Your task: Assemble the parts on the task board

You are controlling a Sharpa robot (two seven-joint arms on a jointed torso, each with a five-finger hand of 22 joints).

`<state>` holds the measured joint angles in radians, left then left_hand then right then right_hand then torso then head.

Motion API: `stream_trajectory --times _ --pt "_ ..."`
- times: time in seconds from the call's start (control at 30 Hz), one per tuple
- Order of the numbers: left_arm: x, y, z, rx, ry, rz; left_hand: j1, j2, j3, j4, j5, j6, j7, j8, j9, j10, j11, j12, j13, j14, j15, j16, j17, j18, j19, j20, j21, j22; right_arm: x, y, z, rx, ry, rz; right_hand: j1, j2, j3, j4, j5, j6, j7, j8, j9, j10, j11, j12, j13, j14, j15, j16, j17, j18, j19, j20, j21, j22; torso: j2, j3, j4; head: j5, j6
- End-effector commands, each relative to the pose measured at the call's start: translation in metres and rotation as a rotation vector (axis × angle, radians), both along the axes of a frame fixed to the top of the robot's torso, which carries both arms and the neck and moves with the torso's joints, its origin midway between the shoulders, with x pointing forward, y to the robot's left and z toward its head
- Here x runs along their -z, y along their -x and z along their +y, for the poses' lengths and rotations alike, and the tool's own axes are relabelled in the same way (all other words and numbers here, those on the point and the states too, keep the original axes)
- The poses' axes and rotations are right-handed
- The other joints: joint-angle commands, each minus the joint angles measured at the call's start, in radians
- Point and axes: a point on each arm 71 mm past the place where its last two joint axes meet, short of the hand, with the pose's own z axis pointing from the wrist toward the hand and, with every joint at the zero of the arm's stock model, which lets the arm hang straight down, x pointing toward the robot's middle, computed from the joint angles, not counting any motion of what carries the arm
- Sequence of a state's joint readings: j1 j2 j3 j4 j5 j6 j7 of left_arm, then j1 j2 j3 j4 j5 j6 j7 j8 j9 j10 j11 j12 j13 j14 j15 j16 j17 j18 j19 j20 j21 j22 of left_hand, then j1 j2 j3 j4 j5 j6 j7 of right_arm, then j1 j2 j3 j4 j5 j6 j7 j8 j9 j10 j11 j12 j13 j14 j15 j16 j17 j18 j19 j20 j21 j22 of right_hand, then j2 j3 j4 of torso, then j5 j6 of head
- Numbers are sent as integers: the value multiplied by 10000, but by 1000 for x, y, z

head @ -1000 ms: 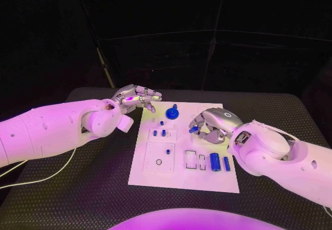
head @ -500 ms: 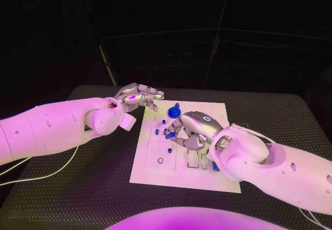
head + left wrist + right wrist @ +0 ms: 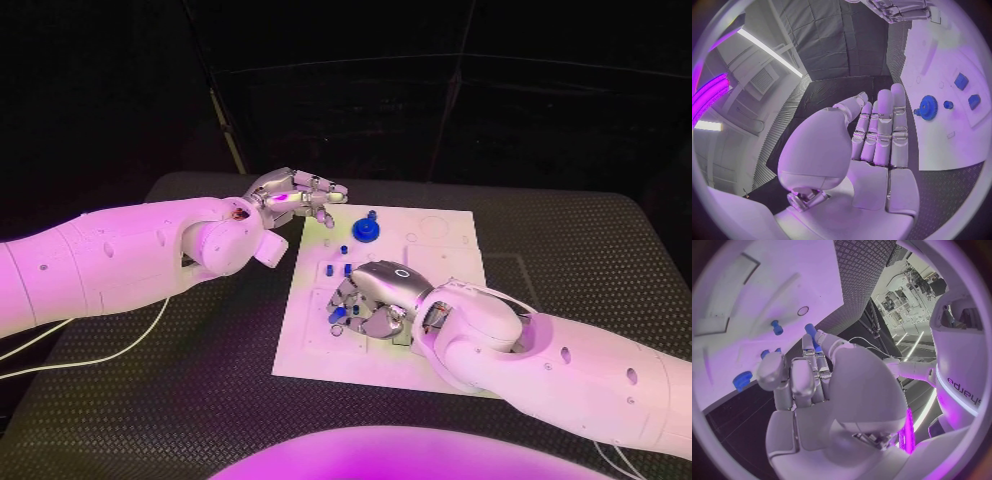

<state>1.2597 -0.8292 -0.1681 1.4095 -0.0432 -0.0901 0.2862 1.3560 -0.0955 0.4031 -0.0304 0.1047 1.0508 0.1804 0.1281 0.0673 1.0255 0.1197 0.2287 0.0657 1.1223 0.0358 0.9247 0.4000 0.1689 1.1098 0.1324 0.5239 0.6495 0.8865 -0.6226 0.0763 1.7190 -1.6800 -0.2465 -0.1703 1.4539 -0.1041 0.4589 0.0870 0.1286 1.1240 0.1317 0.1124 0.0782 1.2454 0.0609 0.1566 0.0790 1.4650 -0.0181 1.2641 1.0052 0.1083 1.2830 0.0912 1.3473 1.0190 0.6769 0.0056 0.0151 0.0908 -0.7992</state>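
The white task board point(image 3: 440, 235) lies in the middle of the table. A blue gear point(image 3: 366, 231) stands near its far edge, with two small blue pegs point(image 3: 338, 269) just in front of it. My right hand point(image 3: 378, 300) hovers over the board's middle left with fingers curled down, pinching a small blue part point(image 3: 339, 313) at its fingertips; the right wrist view shows that part point(image 3: 809, 330) close above the board point(image 3: 767, 285). My left hand point(image 3: 296, 197) hangs off the board's far left corner, fingers straight and holding nothing. The left wrist view shows the gear point(image 3: 928, 107) beyond its fingers point(image 3: 879, 130).
The board has rectangular recesses, most hidden under my right arm. Other blue pieces point(image 3: 961, 80) stand on the board nearer to me than the gear. Black ribbed table mat point(image 3: 173, 400) surrounds the board. A white cable point(image 3: 87, 350) runs beneath my left arm.
My right hand has moved from the board's right side across to its middle left and lower, carrying the blue part. The left hand has barely moved.
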Motion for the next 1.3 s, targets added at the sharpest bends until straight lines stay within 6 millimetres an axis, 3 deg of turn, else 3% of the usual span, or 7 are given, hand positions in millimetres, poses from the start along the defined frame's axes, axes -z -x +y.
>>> stream_trajectory --times 0.03,1.3 --pt "-2 0 -1 60 120 -73 1 65 -83 -1 -21 -30 13 -23 -7 -62 15 48 -6 -68 -2 -32 -11 126 -61 0 -68 -11 6 2 3 -371 357 337 -99 -15 -30 50 45 58 42 10 25 50 6 -53 0 155 -9 -49 -6 -34 -38 -22 13 -13 -10 3 -3 11 -27" --pt "-1 0 -3 129 125 -28 -3 69 -104 -8 -23 -48 24 -33 -9 -77 20 61 -6 -68 0 -25 -36 127 -60 2 -76 -22 18 -2 6 -287 1560 -152 -247 -79 -134 81 62 31 45 -22 10 56 11 -119 7 144 -1 -67 -56 -28 -65 -12 -8 -46 -19 -4 -5 41 -101"
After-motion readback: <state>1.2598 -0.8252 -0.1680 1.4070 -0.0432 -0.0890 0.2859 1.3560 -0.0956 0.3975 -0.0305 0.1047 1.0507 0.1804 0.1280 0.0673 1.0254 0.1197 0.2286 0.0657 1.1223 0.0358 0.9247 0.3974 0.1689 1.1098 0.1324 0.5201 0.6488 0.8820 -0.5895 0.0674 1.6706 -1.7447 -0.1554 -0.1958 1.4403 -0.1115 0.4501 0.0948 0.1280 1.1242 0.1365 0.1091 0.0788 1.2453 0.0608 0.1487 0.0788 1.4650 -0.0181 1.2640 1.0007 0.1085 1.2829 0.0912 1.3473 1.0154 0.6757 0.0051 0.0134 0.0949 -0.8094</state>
